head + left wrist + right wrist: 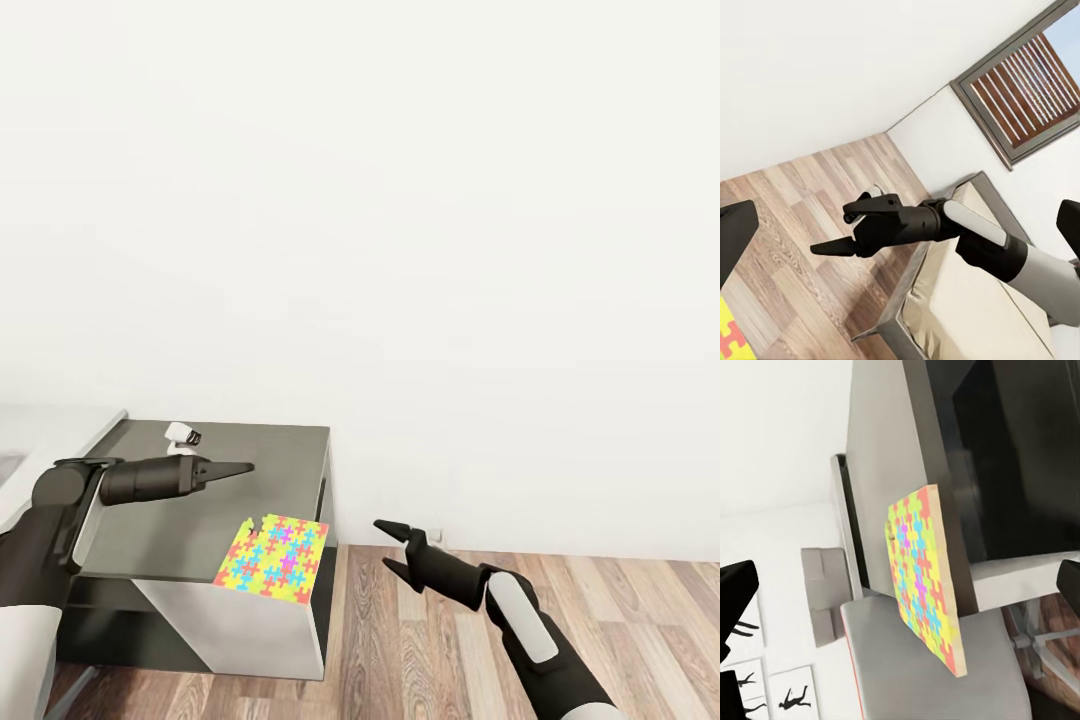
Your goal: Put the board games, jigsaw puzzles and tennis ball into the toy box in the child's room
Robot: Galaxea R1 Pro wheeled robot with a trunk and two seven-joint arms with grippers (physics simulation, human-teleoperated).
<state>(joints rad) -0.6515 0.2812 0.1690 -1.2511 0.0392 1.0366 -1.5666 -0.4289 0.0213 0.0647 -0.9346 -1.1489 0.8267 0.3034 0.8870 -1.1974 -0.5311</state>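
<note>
Beyond right gripper [844,232], slatted window [1024,90]

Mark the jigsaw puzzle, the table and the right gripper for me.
jigsaw puzzle [274,557]: head view, middle of its colourful face.
table [240,450]: head view, bare dark top.
right gripper [385,544]: head view, midway between the fingertips.

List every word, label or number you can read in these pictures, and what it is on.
None can be read. The jigsaw puzzle on the table carries only a coloured pattern, no letters. The wall pictures in the right wrist view show black figures, no words.
</note>
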